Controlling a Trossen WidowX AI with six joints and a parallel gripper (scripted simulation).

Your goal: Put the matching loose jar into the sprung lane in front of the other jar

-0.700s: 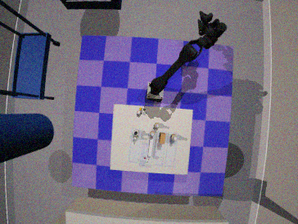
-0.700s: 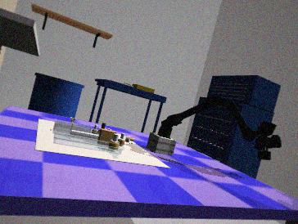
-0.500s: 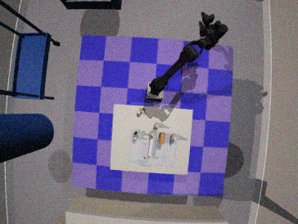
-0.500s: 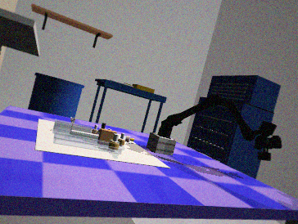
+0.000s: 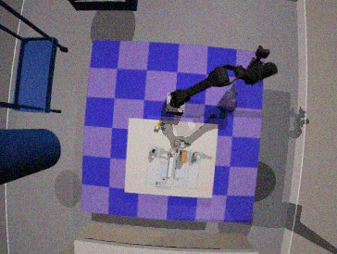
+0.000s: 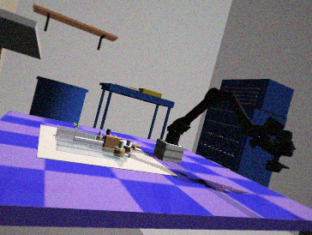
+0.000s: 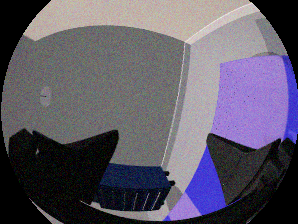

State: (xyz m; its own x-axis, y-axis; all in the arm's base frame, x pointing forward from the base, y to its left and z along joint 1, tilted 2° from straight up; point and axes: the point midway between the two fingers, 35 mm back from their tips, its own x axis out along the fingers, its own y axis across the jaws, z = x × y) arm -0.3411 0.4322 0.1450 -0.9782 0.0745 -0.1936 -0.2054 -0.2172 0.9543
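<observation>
Tool: our tool (image 5: 268,61) sits at the upper right of the top view, past the corner of the checkered surface (image 5: 139,60); its fingers stand wide apart with nothing between them.
Arm: we reach from the base (image 5: 175,103) near the white mat (image 5: 139,139) out to the right.
Lane: the pusher lane (image 5: 168,169) lies in the lower middle of the mat.
Jars: we see an amber jar (image 5: 183,158) at the lane, well apart from the tool; we cannot tell which jar is the loose one.
Wrist view: dark fingers frame a wall and a blue cabinet (image 7: 133,185).
</observation>
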